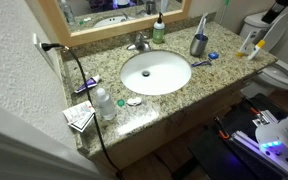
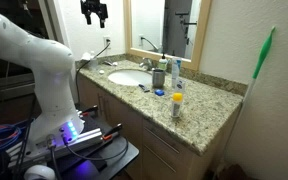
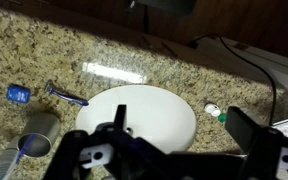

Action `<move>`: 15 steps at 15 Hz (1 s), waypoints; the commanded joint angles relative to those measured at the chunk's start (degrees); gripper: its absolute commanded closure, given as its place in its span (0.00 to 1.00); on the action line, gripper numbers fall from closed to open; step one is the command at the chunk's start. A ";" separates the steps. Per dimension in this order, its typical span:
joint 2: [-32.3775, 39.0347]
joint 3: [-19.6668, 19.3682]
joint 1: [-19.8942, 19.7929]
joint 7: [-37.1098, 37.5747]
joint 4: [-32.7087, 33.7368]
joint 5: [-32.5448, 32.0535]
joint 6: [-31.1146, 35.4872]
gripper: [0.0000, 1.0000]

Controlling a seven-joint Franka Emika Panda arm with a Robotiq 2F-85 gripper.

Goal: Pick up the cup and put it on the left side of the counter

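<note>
— Where does the cup (image 3: 41, 128) stand in the wrist view?
— At the far left, upright on the speckled table (image 3: 44, 50), left of the white basin (image 3: 134, 105). It is well outside the pincer (image 3: 179, 118), which hangs over the basin.
— And the pincer's fingers?
— They are spread wide and pinch nothing. In an exterior view the cup (image 1: 198, 44) stands right of the faucet (image 1: 139, 43).
</note>
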 commanded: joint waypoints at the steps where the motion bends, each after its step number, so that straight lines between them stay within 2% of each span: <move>1: 0.03 0.81 -1.36 -0.82 0.22 0.73 -0.35 0.00; 7: 0.03 0.81 -1.36 -0.82 0.22 0.73 -0.35 0.00; 8: -0.26 1.22 -2.42 -1.06 -1.02 -1.30 1.70 0.00; 9: 0.17 1.73 -4.64 -0.08 -2.97 -3.83 6.57 0.00; 12: 5.63 -0.85 -9.41 3.29 -6.53 -6.63 19.86 0.00; 15: 12.40 -2.48 -13.49 7.29 -6.35 -6.75 30.25 0.00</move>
